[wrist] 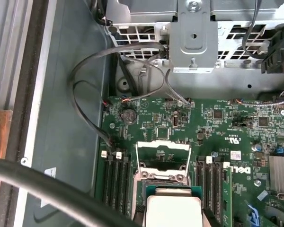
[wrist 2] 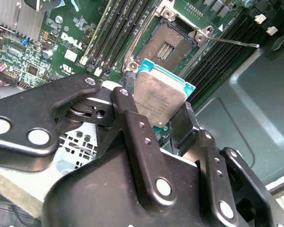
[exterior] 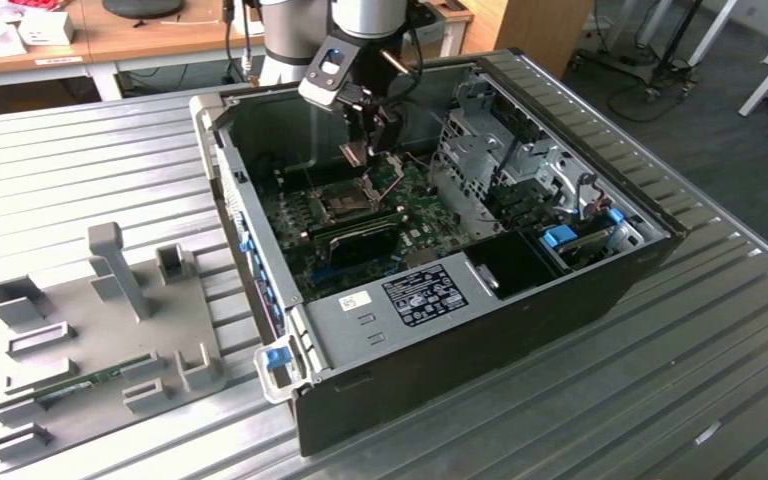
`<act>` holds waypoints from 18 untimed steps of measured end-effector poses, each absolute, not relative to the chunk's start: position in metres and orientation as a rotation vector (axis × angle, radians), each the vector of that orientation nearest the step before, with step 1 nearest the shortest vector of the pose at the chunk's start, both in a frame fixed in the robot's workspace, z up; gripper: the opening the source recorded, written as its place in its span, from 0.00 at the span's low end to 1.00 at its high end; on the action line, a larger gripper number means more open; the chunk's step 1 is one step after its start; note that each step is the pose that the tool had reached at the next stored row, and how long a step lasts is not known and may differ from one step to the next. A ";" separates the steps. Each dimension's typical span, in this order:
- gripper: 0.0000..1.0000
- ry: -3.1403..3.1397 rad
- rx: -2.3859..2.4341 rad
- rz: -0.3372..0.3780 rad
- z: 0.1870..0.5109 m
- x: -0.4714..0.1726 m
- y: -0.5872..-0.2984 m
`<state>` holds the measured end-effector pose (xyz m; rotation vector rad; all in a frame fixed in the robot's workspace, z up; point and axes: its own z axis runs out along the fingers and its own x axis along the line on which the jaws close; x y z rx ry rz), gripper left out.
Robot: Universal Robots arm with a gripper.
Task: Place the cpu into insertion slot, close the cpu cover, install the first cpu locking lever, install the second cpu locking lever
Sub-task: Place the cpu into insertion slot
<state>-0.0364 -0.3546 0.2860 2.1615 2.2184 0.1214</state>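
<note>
The claw [exterior: 365, 150] hangs in the upper middle of the exterior view, inside the open computer case [exterior: 491, 330]. In the second wrist view its two black fingers [wrist 2: 128, 111] pinch the chip [wrist 2: 159, 97] by opposite edges, and the chip is tilted and clear of the board. The socket [exterior: 344, 205] lies just below the claw, near the middle of the frame, on the green board [exterior: 404, 235]. Its dark centre is bare. In the first wrist view the cover [wrist: 163, 145] is raised off the socket. The case lies on a ribbed metal table [exterior: 704, 400], and a grey tray [exterior: 104, 340] sits at lower left.
</note>
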 end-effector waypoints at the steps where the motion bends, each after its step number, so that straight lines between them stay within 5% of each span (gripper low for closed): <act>1: 0.54 2.201 2.178 0.121 0.286 -0.036 -0.355; 18: 0.54 2.152 2.237 0.134 0.281 -0.038 -0.355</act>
